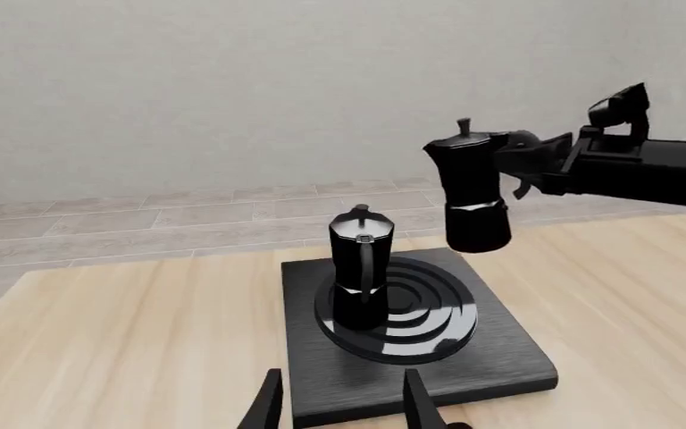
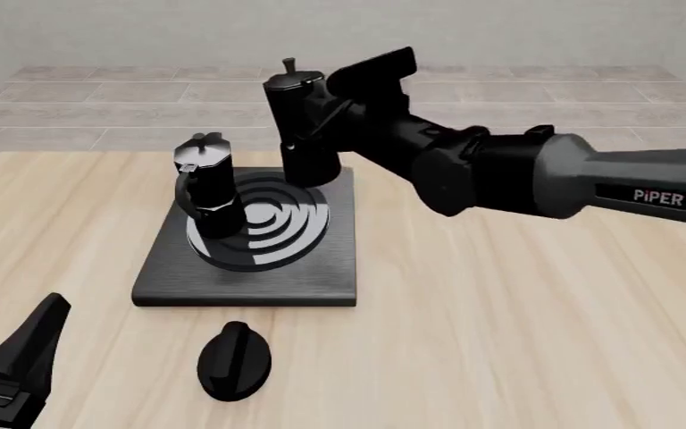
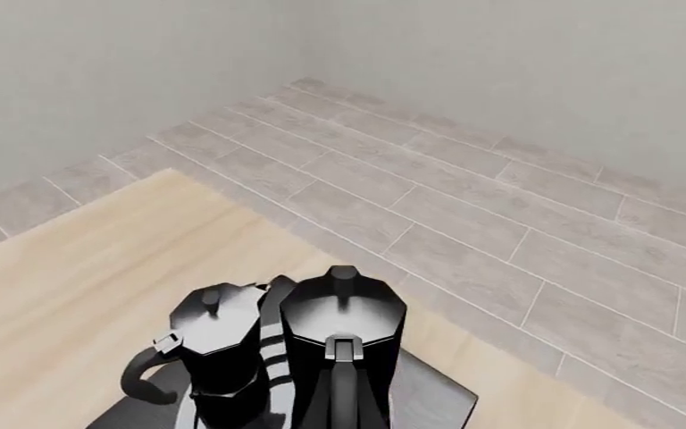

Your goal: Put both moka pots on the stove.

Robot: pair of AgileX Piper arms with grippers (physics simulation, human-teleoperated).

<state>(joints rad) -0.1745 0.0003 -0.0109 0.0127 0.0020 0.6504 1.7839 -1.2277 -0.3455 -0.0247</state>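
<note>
The stove (image 2: 164,279) is a flat black slab with a ringed burner, left of the table's middle. One moka pot (image 2: 208,192) stands upright on the burner's left part. My right gripper (image 2: 338,112) is shut on the handle of the second moka pot (image 2: 300,125) and holds it upright in the air above the stove's far right corner. In the left wrist view, the held pot (image 1: 474,192) hangs clear above the stove (image 1: 504,362), behind the standing pot (image 1: 361,268). My left gripper (image 2: 10,344) is open and empty near the table's front left.
A black teardrop knob (image 2: 235,359) lies on the table just in front of the stove. The right arm (image 2: 522,174) stretches across from the right, above the table. The tiled floor lies beyond the table's far edge.
</note>
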